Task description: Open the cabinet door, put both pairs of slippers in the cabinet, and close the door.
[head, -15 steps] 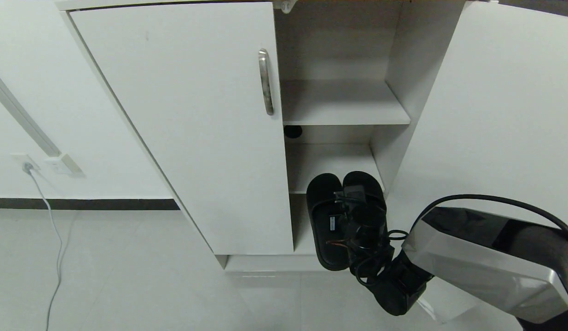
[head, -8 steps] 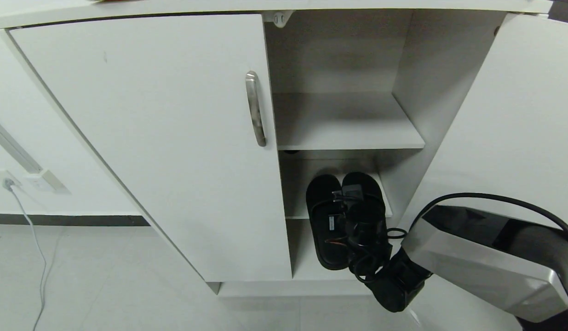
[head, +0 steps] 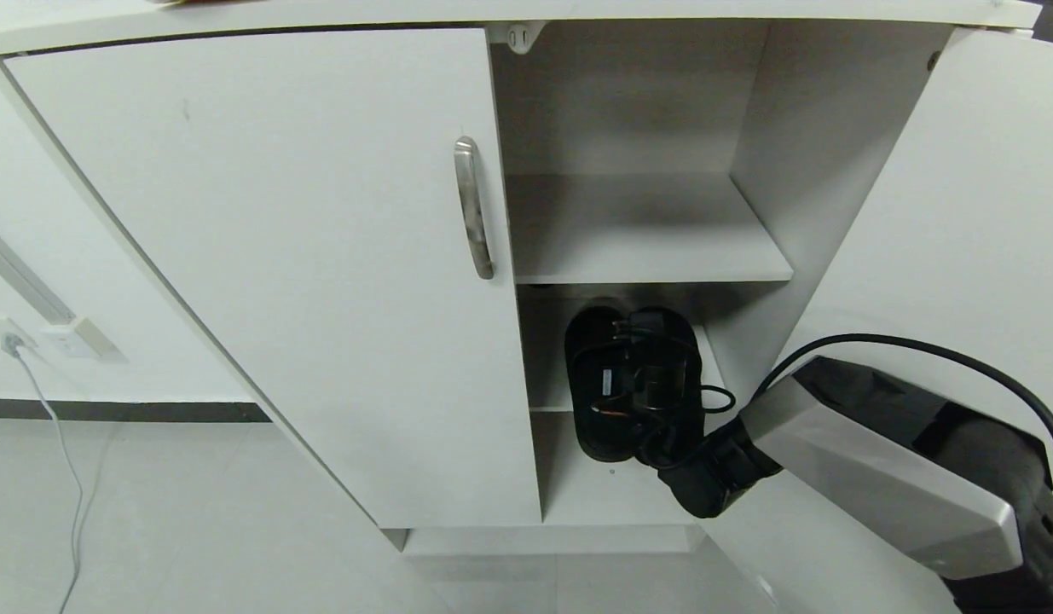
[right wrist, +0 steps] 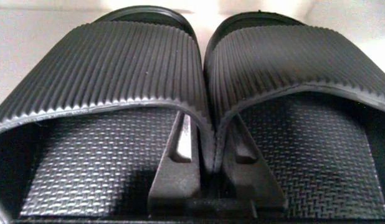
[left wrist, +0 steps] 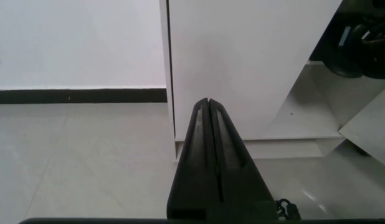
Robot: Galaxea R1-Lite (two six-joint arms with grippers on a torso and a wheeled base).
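The right claw (right wrist: 211, 163) is clenched on the pair of slippers (head: 596, 418), its two fingers (right wrist: 182, 152) pinching the inner walls of both soles together so the black pair hangs as one bundle. The slippers lie straight ahead of the claw, heels toward it and toes pointing into the cabinet (head: 637, 102), so their long axis runs front to back, in line with the push I judge comes next. They sit in the open right half, under the upper shelf (head: 645, 239) and over the front edge of the lower shelf (head: 545, 375); whether they touch it I cannot tell. The gap is tight between the closed left door (head: 279, 256) and the cabinet's right wall, with the right door (head: 961, 213) swung wide. The left claw (left wrist: 208, 104) is closed and empty, low over the pale tiled floor (head: 193, 512), farther off
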